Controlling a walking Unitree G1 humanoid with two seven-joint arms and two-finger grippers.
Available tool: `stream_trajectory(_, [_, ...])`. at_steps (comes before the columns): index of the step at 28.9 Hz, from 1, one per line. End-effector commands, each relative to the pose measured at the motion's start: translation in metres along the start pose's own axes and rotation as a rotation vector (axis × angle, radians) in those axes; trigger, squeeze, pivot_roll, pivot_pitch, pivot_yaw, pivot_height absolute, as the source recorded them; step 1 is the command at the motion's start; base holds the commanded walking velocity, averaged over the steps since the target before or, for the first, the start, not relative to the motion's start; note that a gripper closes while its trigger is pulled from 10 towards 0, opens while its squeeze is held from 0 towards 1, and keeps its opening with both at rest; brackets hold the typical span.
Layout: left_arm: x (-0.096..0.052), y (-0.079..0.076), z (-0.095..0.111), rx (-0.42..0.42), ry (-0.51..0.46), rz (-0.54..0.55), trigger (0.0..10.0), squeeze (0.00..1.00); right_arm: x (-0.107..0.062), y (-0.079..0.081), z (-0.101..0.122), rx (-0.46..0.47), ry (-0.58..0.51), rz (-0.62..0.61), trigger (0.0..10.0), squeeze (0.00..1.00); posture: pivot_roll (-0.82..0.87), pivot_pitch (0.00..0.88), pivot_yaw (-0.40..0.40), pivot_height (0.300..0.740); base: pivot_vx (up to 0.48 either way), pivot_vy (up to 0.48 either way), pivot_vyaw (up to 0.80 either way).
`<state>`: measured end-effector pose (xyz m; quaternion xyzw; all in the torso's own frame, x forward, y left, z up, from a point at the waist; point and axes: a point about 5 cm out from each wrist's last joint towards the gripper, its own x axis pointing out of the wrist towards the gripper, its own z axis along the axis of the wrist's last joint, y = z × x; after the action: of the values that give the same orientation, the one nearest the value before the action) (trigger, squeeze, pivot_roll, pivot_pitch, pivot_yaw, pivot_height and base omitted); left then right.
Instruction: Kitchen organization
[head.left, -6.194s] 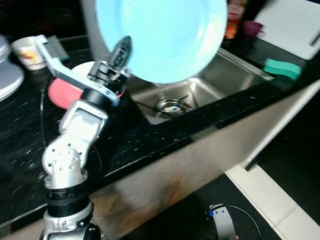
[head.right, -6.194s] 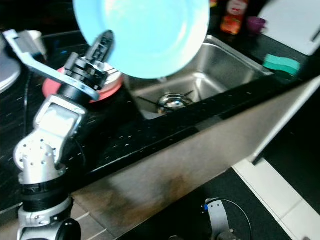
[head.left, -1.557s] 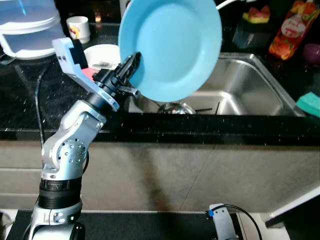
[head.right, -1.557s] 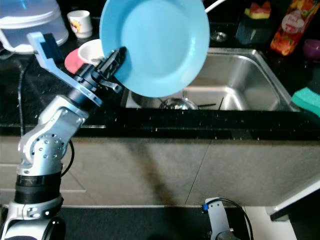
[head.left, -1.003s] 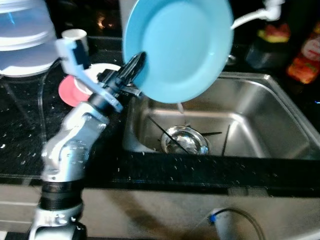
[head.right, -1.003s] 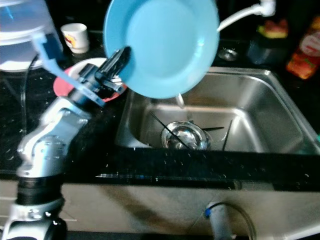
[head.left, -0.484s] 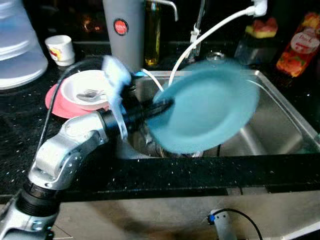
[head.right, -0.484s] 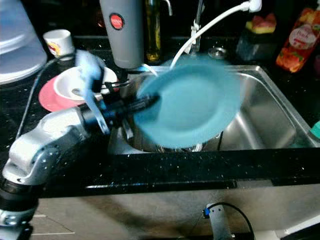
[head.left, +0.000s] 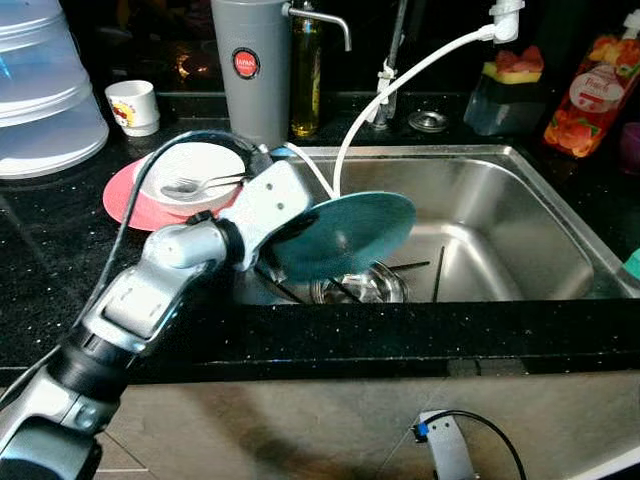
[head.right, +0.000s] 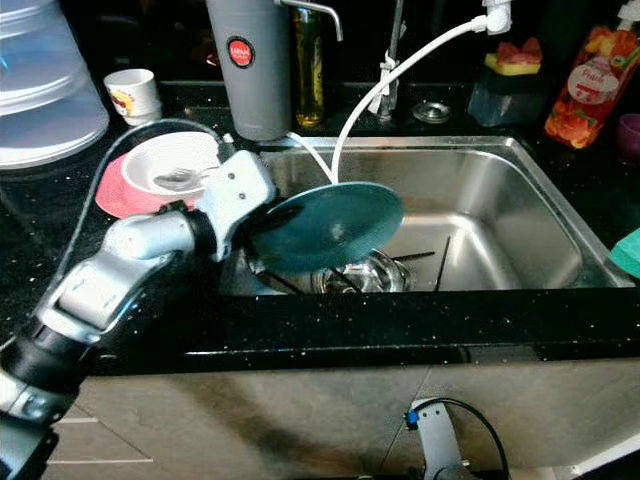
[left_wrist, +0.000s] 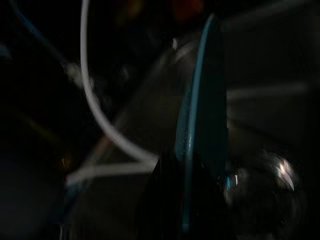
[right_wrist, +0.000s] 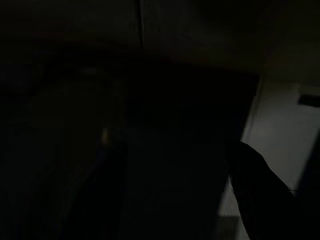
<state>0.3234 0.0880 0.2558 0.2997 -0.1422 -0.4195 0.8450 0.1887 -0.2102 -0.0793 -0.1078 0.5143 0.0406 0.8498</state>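
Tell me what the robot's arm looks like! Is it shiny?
Yes! The left arm is shiny silver metal built from chunky rounded segments, with a black ribbed ring near its base. A thin black cable loops over it. Near the wrist sits a boxy, pale silver-white block. The left gripper's fingers are long and black.

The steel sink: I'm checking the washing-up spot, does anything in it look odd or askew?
The round blue plate is held tilted, nearly upright, over the steel sink by the left gripper, above a metal bowl and dark sticks lying loose in the basin.
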Motion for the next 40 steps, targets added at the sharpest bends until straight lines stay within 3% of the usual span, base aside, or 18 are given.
stream_trajectory(1, [0.005,-0.002,0.002,0.012,-0.035,-0.007,10.0,0.00,0.000,0.000,-0.002,-0.018,0.024,0.008,10.0,0.00,0.01,0.091,-0.007,0.740,0.000,0.000,0.00])
stream_trajectory(7, [0.013,-0.011,-0.004,-0.010,-0.067,-0.029,10.0,0.00,0.000,0.000,-0.003,-0.013,0.027,0.012,10.0,0.00,0.01,0.104,-0.008,0.740,0.000,0.000,0.00])
stream_trajectory(12, [0.020,-0.014,-0.021,-0.035,-0.053,-0.003,10.0,0.00,0.000,0.000,-0.004,-0.017,0.035,0.014,10.0,0.00,0.00,0.112,-0.011,0.740,0.000,0.000,0.00])
stream_trajectory(13, [0.022,-0.013,-0.024,-0.033,-0.046,0.010,10.0,0.40,0.000,0.000,-0.005,-0.017,0.036,0.014,10.0,0.00,0.00,0.113,-0.013,0.740,0.000,0.000,0.00])
stream_trajectory(14, [0.023,-0.012,-0.026,-0.029,-0.042,0.018,10.0,0.40,0.000,0.000,-0.005,-0.017,0.036,0.014,10.0,0.00,0.00,0.113,-0.013,0.740,0.000,0.000,0.00])
stream_trajectory(15, [0.024,-0.012,-0.027,-0.035,-0.042,0.021,10.0,1.00,0.000,0.000,-0.005,-0.017,0.037,0.014,10.0,0.00,0.00,0.116,-0.013,0.740,0.000,0.000,0.00])
stream_trajectory(24, [0.027,-0.012,-0.025,-0.073,-0.078,0.014,10.0,1.00,0.000,0.001,-0.006,-0.011,0.039,0.012,10.0,0.00,-0.01,0.122,-0.011,0.740,0.000,0.000,0.00])
stream_trajectory(30, [0.021,0.004,-0.007,-0.218,-0.226,0.055,10.0,1.00,0.000,0.000,-0.004,-0.008,0.031,0.008,10.0,0.00,-0.01,0.123,-0.011,0.740,0.000,0.000,0.00])
stream_trajectory(31, [0.018,0.008,0.000,-0.273,-0.282,0.066,10.0,0.68,0.000,0.000,-0.004,-0.008,0.029,0.007,10.0,0.00,-0.01,0.123,-0.012,0.740,0.000,0.000,0.00])
stream_trajectory(32, [0.015,0.011,0.006,-0.310,-0.321,0.072,10.0,0.68,0.000,0.000,-0.004,-0.007,0.028,0.006,10.0,0.00,0.00,0.122,-0.013,0.740,0.000,0.000,0.00])
stream_trajectory(33, [0.011,0.015,0.015,-0.363,-0.386,0.075,10.0,0.00,0.000,0.000,-0.004,-0.008,0.027,0.005,10.0,0.00,0.00,0.122,-0.013,0.740,0.000,0.000,0.00])
stream_trajectory(34, [0.011,0.015,0.015,-0.363,-0.386,0.075,10.0,0.00,0.000,0.000,-0.004,-0.008,0.027,0.005,10.0,0.00,0.00,0.122,-0.013,0.740,0.000,0.000,0.00])
stream_trajectory(37, [-0.010,0.029,0.054,-0.489,-0.631,0.033,10.0,0.00,0.000,0.000,-0.003,-0.010,0.023,0.003,10.0,0.00,0.01,0.119,-0.014,0.740,0.000,0.000,0.00])
stream_trajectory(40, [-0.019,0.036,0.069,-0.499,-0.712,0.026,10.0,0.00,0.000,0.000,-0.002,-0.009,0.021,0.002,10.0,0.00,0.01,0.124,-0.016,0.740,0.000,0.000,0.00])
